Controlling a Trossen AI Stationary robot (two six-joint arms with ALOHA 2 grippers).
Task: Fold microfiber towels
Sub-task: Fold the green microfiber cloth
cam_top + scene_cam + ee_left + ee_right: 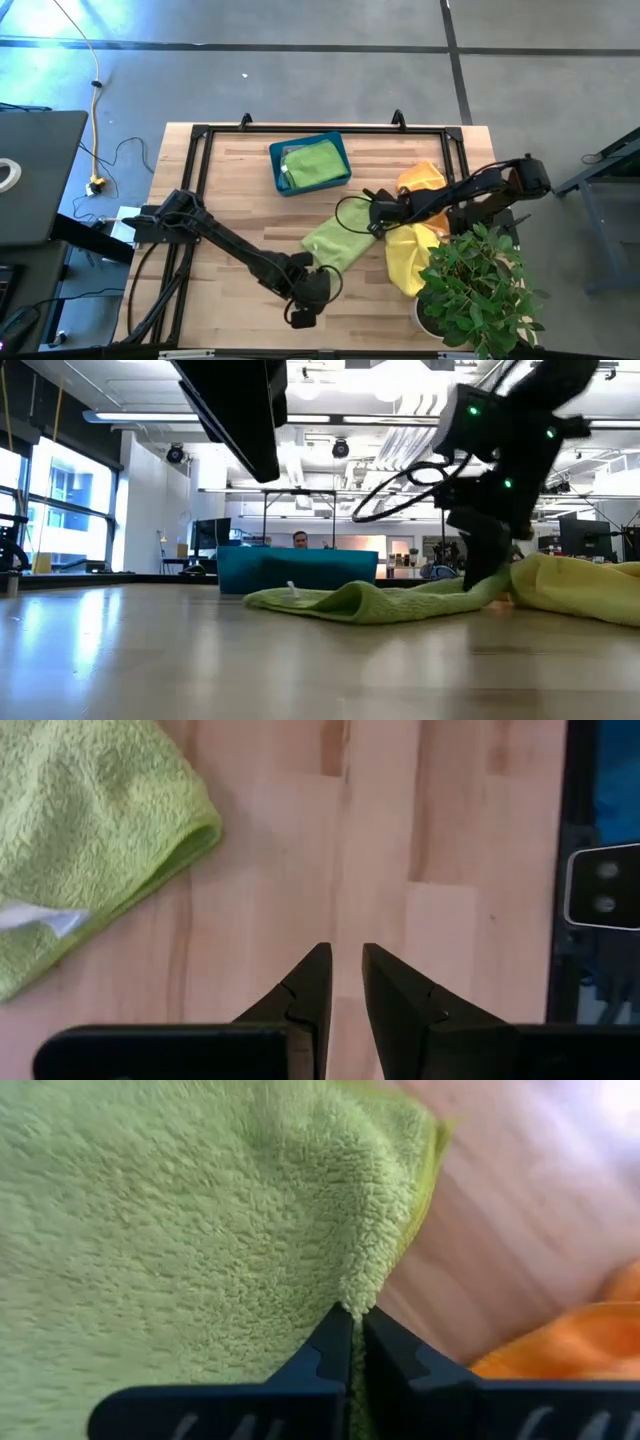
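Note:
A lime green towel (pixel 338 242) lies mostly flat, folded over, on the wooden table, right of the middle; it also shows in the low view (pixel 370 601). My right gripper (pixel 376 224) is shut on its right end (pixel 200 1230). My left gripper (pixel 304 302) hovers near the table's front edge, open by a narrow gap and empty (pixel 345 956), with the towel's near corner (pixel 90 840) beside it. A second green towel (pixel 312 163) lies in the teal bin (pixel 278 172). An orange towel (pixel 420 180) and a yellow towel (pixel 408 258) lie at the right. My right gripper pinches a bunched fold of the lime green towel (pixel 358 1292) between its two fingers, at the towel's right end. The fingers come slanting down from the table's right side. The cloth rises to a small peak at the fingers, and the rest lies slack on the table (pixel 300 600).
A potted plant (pixel 478 292) stands at the near right corner, next to the yellow towel. A black frame (pixel 200 160) runs along the table's left and far edges. Bare wood (pixel 240 200) lies left of the towel. A person (pixel 300 540) shows behind the bin.

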